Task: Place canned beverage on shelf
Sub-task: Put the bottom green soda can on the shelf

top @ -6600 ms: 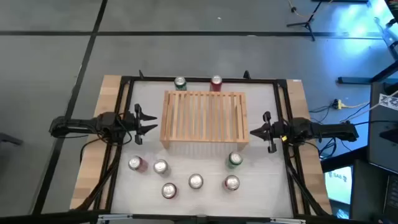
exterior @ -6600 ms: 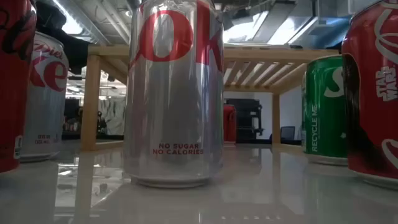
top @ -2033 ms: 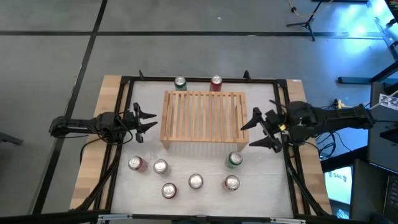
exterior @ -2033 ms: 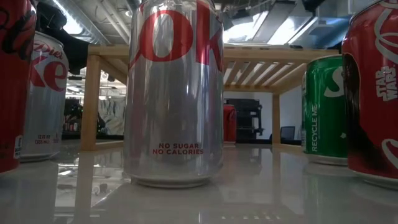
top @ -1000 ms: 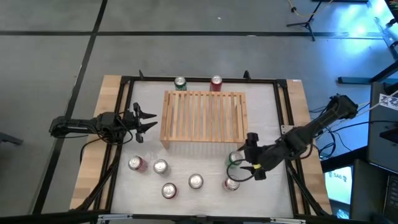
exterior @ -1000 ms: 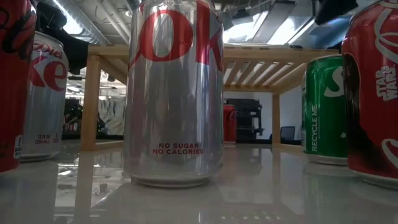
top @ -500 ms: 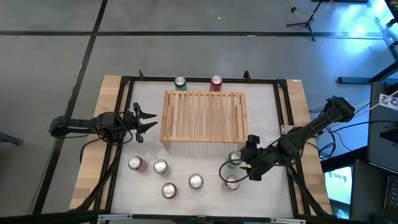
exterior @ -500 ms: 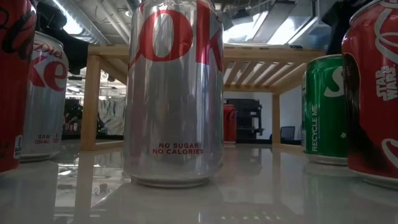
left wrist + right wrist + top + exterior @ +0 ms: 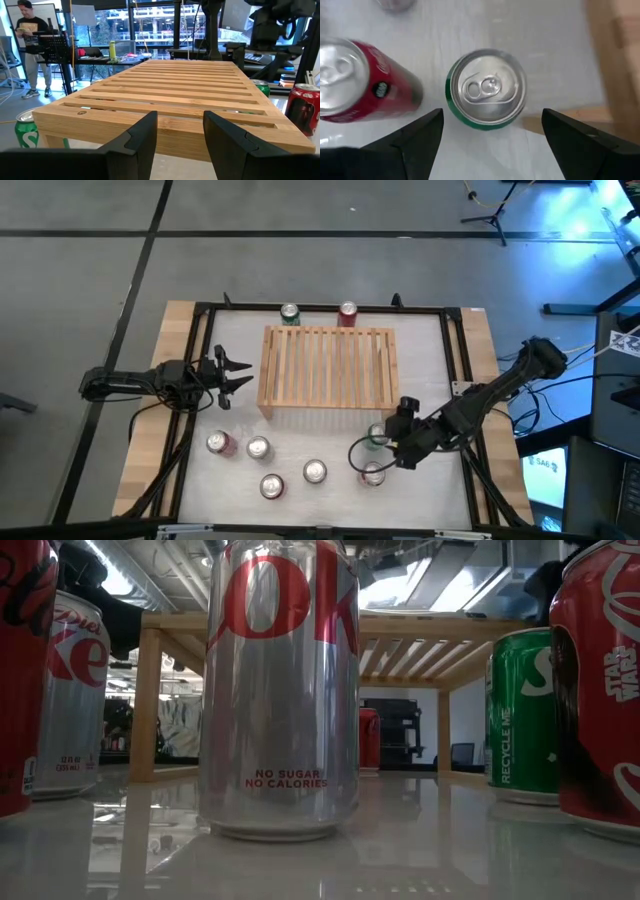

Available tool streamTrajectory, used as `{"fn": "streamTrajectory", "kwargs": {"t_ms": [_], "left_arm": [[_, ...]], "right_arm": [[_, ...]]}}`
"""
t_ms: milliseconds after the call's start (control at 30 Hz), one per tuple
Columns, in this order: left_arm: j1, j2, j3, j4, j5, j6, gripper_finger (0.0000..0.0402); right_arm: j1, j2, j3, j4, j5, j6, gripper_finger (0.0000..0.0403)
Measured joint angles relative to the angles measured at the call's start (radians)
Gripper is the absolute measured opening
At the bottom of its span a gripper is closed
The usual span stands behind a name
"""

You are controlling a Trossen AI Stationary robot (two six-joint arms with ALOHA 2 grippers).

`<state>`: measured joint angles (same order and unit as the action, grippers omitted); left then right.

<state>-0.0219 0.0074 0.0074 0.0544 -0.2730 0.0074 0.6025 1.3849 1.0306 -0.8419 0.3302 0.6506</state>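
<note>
A white table (image 9: pixel 200 480) framed in dark bars carries the wooden shelf (image 9: pixel 328 368), its slatted top bare, with two cans behind it and six standing in front. The right tool (image 9: pixel 487 132) hangs over the green can (image 9: pixel 486 89) just in front of the shelf's right end, jaws spread wide to either side of it and holding nothing, a red can (image 9: pixel 355 82) close beside; the left tool (image 9: pixel 179 132) waits at the shelf's left end, part open and empty. This looks like the reach-to-grasp step: next the right tool should lower around the green can without knocking its red neighbour, close, then lift it onto the slats.
</note>
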Motion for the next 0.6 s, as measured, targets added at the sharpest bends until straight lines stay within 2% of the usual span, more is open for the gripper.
{"fn": "streamTrajectory", "kwargs": {"t_ms": [267, 600], "left_arm": [[0.000, 0.000, 0.000, 0.000, 0.002, 0.000, 0.0151], [0.000, 0.000, 0.000, 0.000, 0.002, 0.000, 0.0151]], "right_arm": [[0.000, 0.085, 0.000, 0.034, 0.036, 0.000, 0.0332], [0.000, 0.119, 0.000, 0.080, 0.039, -0.008, 0.0332]]}}
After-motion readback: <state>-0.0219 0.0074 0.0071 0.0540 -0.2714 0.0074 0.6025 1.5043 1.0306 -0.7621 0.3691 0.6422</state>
